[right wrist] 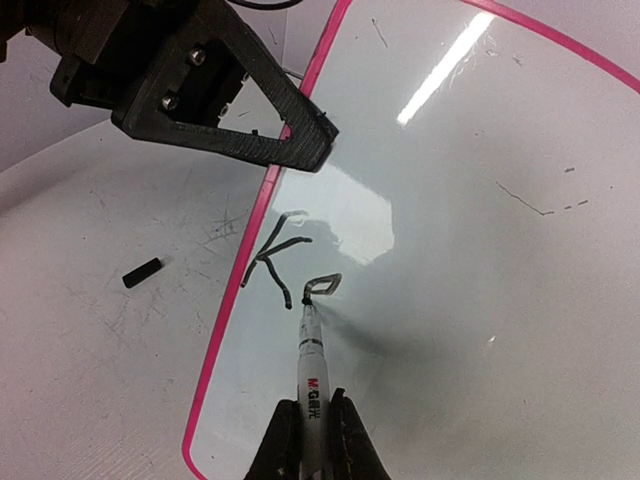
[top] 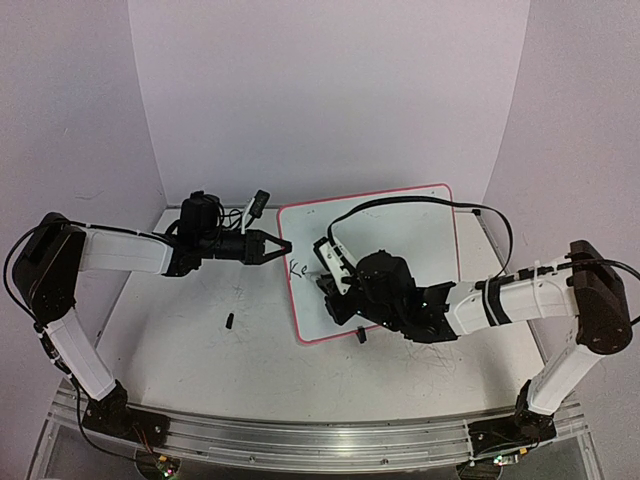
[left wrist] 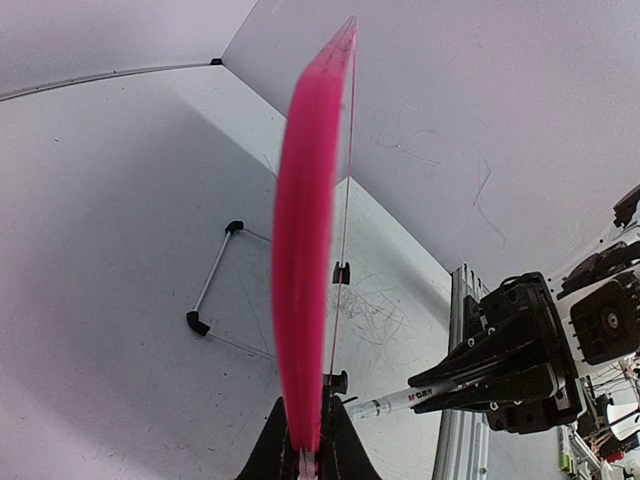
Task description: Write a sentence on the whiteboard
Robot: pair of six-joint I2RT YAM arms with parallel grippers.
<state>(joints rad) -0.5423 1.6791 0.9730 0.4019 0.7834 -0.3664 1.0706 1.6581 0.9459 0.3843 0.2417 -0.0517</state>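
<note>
Toward the near left of the table (top: pixel 190 350) a small black cap (top: pixel 229 321) lies alone on the scuffed surface, well apart from the board. Beyond it, at the middle of the table and reaching toward its far right, is the whiteboard (top: pixel 400 225), turned slightly askew, its pink rim showing all round.

The right gripper (right wrist: pixel 310 432) comes in over the board's near edge, its claw pressed together on the barrel of a marker (right wrist: pixel 311 372). The pen points away from the wrist, and its black tip touches the white face close to the board's left edge.

At that tip is the sentence (right wrist: pixel 288 262), of which only a "K" and an "e" stand written (thin black strokes, the "K" just inside the pink rim).

A little farther along the same left edge, toward the board's far left corner, the left gripper (top: pixel 280 246) pinches the rim, its dark fingers closed on the edge from the side. From its own wrist view the board shows edge-on as a blurred pink strip rising between the fingers.
</note>
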